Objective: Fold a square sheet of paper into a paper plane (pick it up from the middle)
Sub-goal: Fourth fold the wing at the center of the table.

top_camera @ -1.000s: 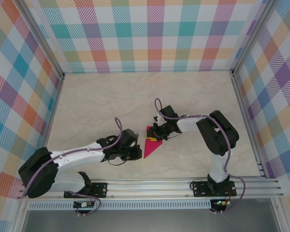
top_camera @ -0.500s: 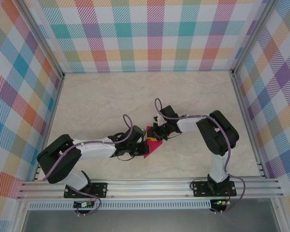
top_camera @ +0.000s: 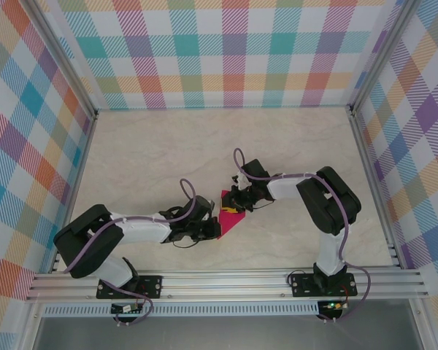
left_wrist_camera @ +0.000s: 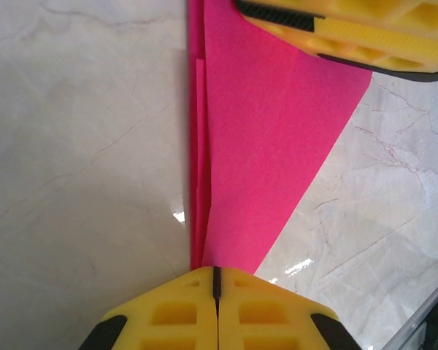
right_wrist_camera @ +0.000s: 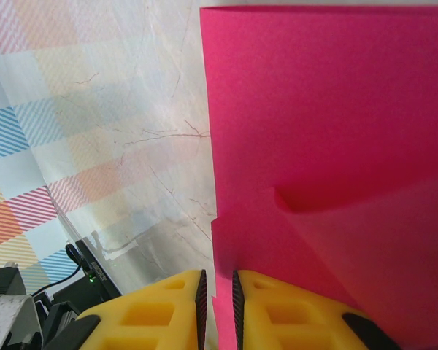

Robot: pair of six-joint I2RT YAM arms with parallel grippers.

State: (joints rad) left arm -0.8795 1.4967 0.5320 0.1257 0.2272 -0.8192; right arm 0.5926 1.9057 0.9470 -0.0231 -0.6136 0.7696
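From my station I see the pale marbled worktop (top_camera: 153,153) with both arms reaching in toward its middle, the left arm (top_camera: 131,227) lying low from the near-left and the right arm (top_camera: 321,197) bent in from the right. Between them the paper plane (top_camera: 230,221) lies flat, a magenta triangle that tapers toward the near edge. The left gripper (top_camera: 210,227) sits at that narrow near tip. On its wrist camera the left fingers (left_wrist_camera: 168,313) are clenched tight, and the paper's point runs straight to their seam; I cannot tell whether they pinch it or only press on it. The right gripper (top_camera: 233,206) rests on the wide far end. The right fingers (right_wrist_camera: 160,306) are nearly closed. The paper's edge runs into the slim gap between them, though I cannot tell if they grasp it.
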